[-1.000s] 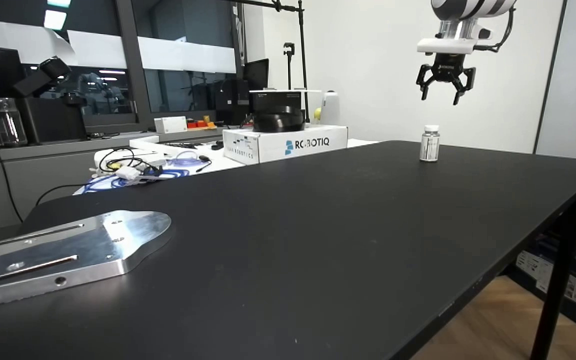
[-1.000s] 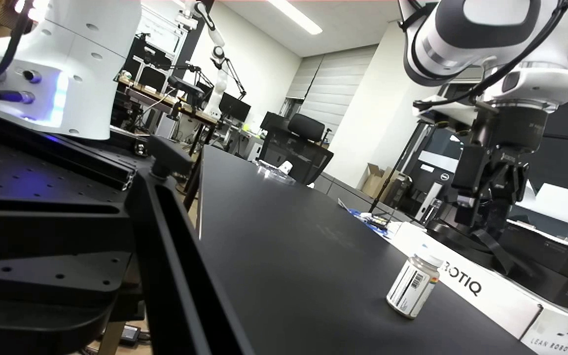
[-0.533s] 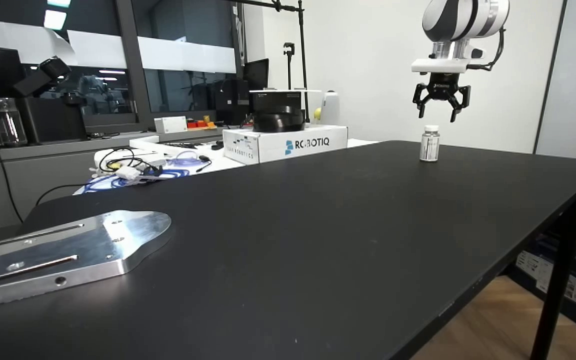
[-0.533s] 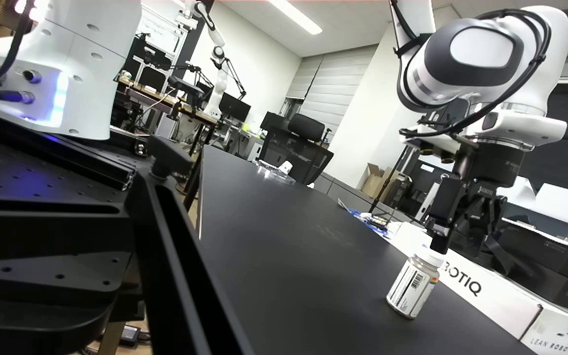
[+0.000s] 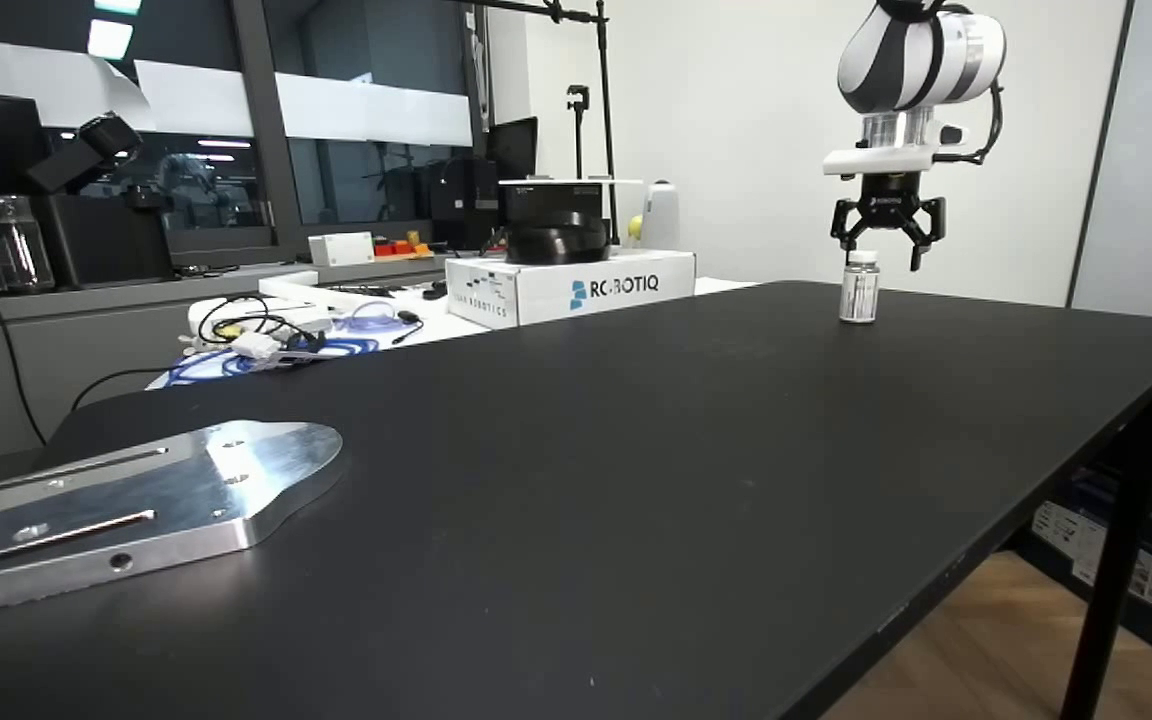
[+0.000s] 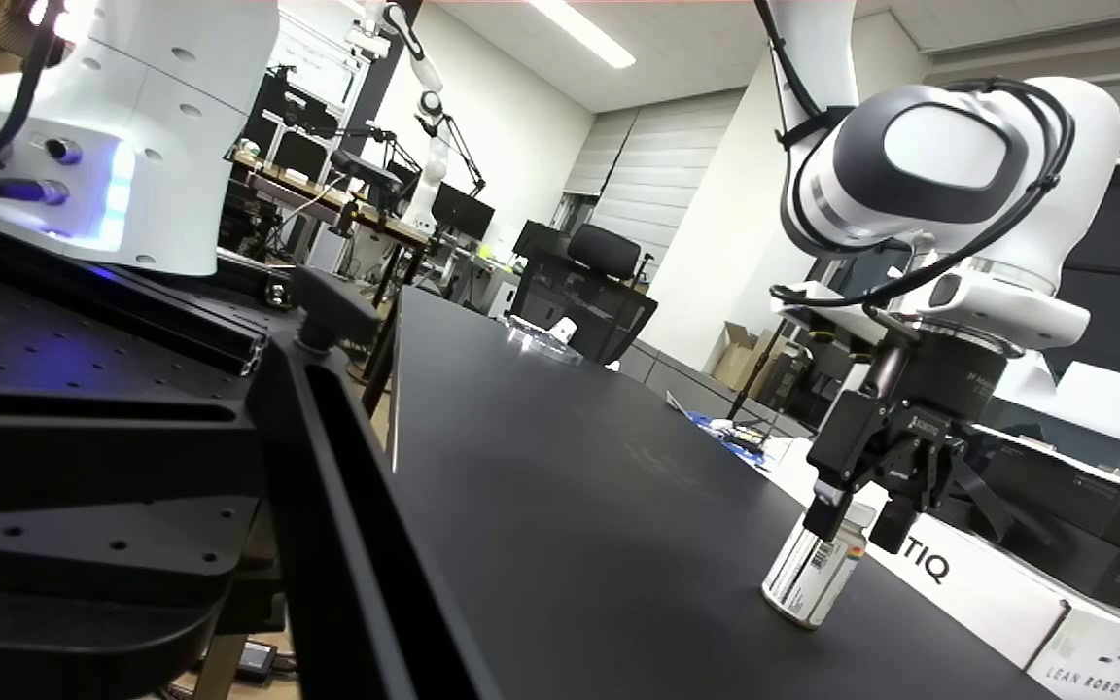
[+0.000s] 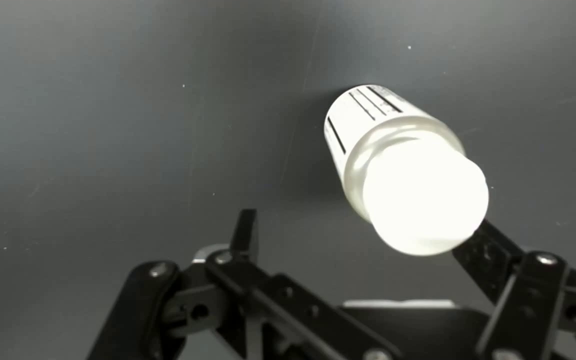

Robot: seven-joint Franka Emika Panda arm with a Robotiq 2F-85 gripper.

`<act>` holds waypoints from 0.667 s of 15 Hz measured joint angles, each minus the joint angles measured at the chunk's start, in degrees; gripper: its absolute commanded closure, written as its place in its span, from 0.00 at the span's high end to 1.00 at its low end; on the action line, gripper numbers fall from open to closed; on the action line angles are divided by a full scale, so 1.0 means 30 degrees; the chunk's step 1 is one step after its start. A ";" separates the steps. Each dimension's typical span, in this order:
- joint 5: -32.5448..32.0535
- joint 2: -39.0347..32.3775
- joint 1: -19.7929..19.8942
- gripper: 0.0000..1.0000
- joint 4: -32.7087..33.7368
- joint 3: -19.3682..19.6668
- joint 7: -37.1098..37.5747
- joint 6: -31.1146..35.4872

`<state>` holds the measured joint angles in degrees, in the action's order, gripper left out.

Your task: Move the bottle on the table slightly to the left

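Note:
The small bottle (image 5: 859, 298) stands upright on the black table (image 5: 636, 480), near its far end. In an exterior view the bottle (image 6: 808, 578) shows a white label with a barcode. In the wrist view the bottle (image 7: 360, 122) is right of centre, its white cap bright and close to the camera. My gripper (image 5: 881, 262) is open and points down at cap height. In an exterior view the gripper (image 6: 857, 533) has one finger in front of the upper bottle. In the wrist view the cap hides the tip of the right finger; I cannot tell whether they touch.
A white ROBOTIQ box (image 5: 606, 290) with black items on top stands beside the table, close behind the bottle in an exterior view (image 6: 978, 593). A shiny metal plate (image 5: 186, 480) lies on the table's near left. Cables (image 5: 266, 335) lie on a side surface.
My open gripper has come down in the exterior view where the bottle is far, from well above the bottle to cap height. The bottle has not moved.

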<state>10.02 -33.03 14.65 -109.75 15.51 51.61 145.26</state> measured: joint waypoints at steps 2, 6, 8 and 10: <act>0.0077 -0.0373 0.0000 1.00 0.0263 0.0016 0.0005 -0.0172; 0.0138 -0.0914 -0.0039 1.00 0.0613 0.0014 0.0007 -0.0180; 0.0152 -0.1032 -0.0105 1.00 0.0718 0.0014 0.0007 -0.0097; 0.0237 -0.1062 -0.0185 1.00 0.0782 0.0013 0.0007 -0.0046</act>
<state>10.73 -36.22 14.09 -107.40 15.55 51.63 145.12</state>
